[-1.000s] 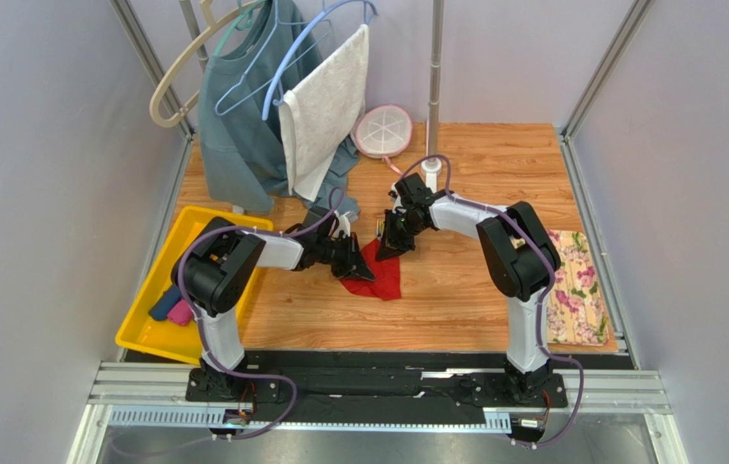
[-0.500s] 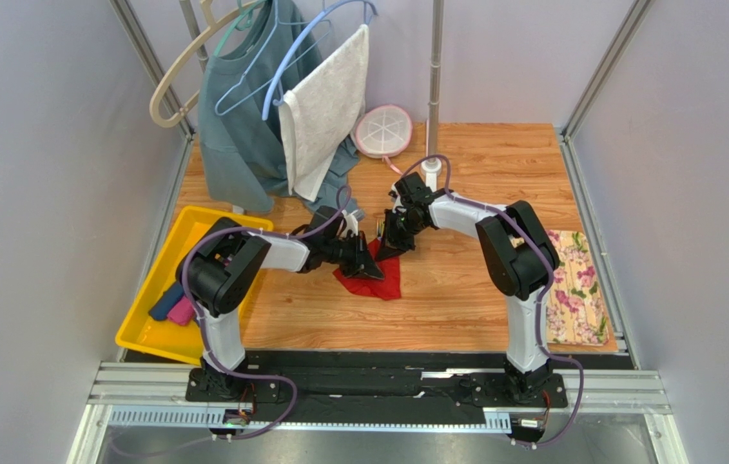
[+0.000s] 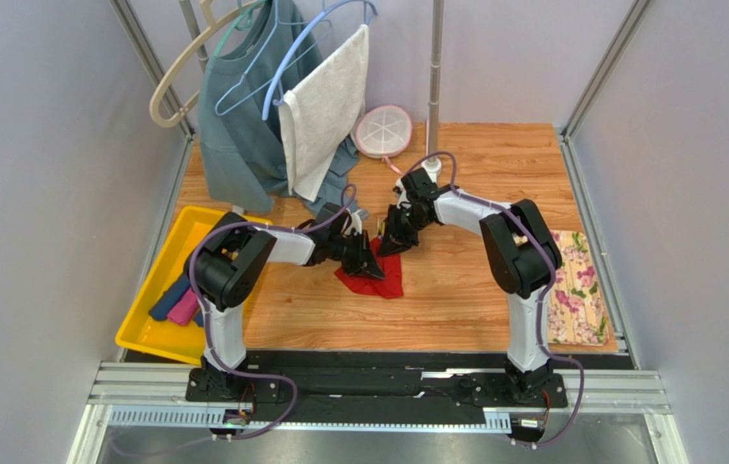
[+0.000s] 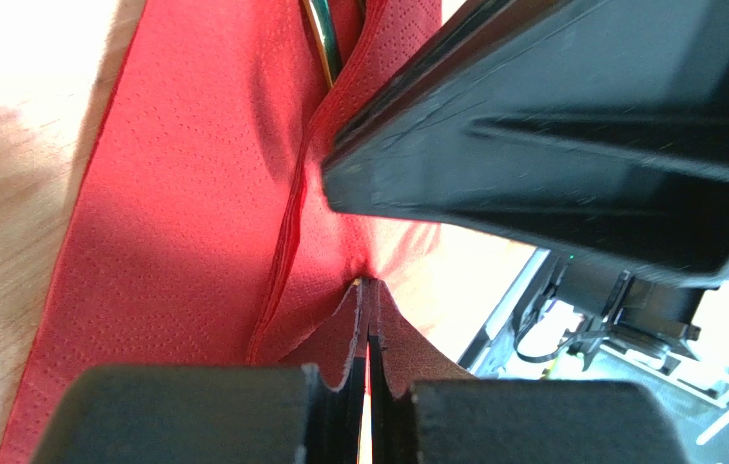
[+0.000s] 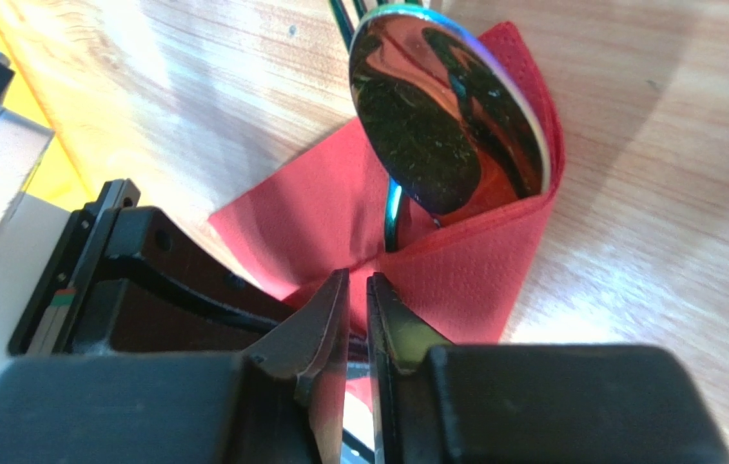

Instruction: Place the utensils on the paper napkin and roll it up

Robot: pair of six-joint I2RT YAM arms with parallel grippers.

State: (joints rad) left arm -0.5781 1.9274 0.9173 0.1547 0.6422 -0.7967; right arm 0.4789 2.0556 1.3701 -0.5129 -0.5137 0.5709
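Observation:
The red paper napkin [image 3: 384,278] lies partly folded mid-table. Its folds wrap the gold utensils: a spoon head [image 5: 446,126] sticks out of its far end, and a slim handle [image 4: 323,39] shows in the crease. My left gripper [image 3: 370,263] is shut on a pinched ridge of the napkin [image 4: 194,222], which tents up at its tips [image 4: 368,290]. My right gripper [image 3: 398,239] hovers over the napkin's [image 5: 475,271] far end. Its jaws [image 5: 358,285] stand a narrow gap apart, holding nothing. The two grippers nearly touch.
A yellow tray [image 3: 145,338] with navy and pink rolls sits at the left edge. A floral cloth [image 3: 576,285] lies at the right edge. A hung teal sweater [image 3: 242,126] and white towel [image 3: 324,106], a pink round dish [image 3: 384,130] and a pole [image 3: 434,77] stand at the back.
My left gripper has slid right along the napkin toward the right gripper. The right gripper's jaws have parted slightly and its wrist has shifted back a little.

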